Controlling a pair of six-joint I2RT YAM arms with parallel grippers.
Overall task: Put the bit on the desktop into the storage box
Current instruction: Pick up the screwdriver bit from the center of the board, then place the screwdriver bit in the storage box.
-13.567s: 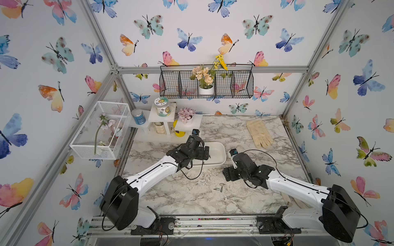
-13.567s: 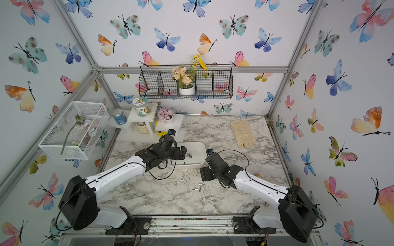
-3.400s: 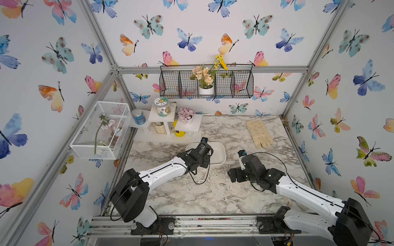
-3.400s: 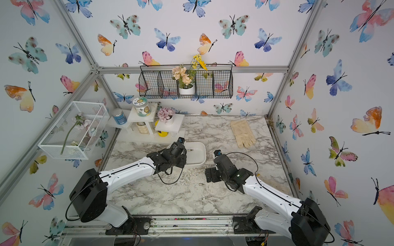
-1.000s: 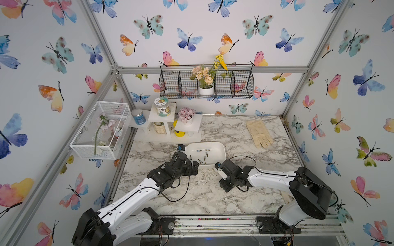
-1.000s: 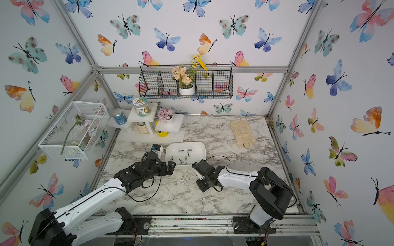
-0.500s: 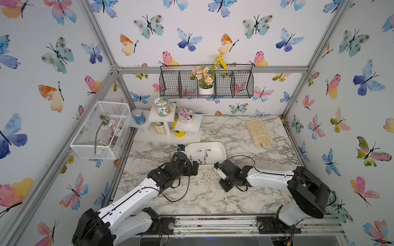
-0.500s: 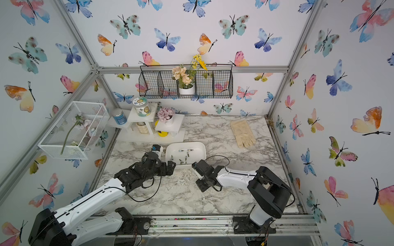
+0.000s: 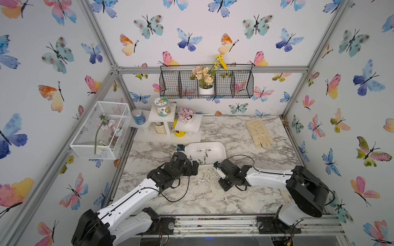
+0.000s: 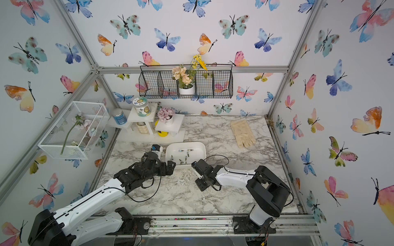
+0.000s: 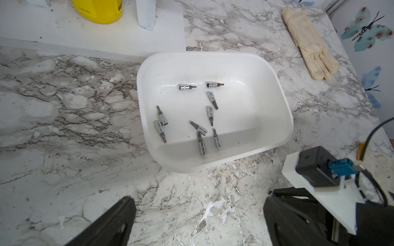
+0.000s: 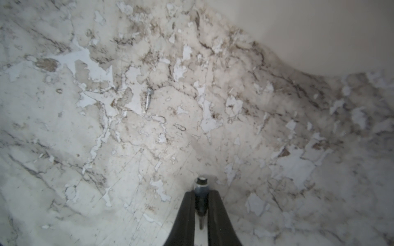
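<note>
Bit (image 12: pixel 201 187) first: your right gripper (image 12: pixel 201 192) has it pinched between two black fingers (image 12: pixel 187 213). The jaws are drawn in narrow on the shaft, the wider silver end pokes out past the tips and the thin tip points back toward the wrist. You cannot tell from the wrist view whether the bit is clear of the desktop (image 9: pixel 202 198) or resting on it. A small metal piece (image 12: pixel 148 99) lies loose on the marble ahead of the tips, well apart from them; it is too small for you to say what it is. In both top views that gripper sits near the middle of the frame, low over the desktop, just below the lower right corner of the box (image 9: pixel 222 151). Your left gripper (image 11: pixel 198 204) stands wide with only bare marble between its fingers, and in both top views it hangs just beside the box's lower left corner. The box rests flat on the desktop with nine bits (image 11: pixel 210 115) scattered across its floor, most of them toward its left half. A glove (image 9: pixel 259 134) lies flat on the desktop to the upper right of the box, well apart from both arms.
</note>
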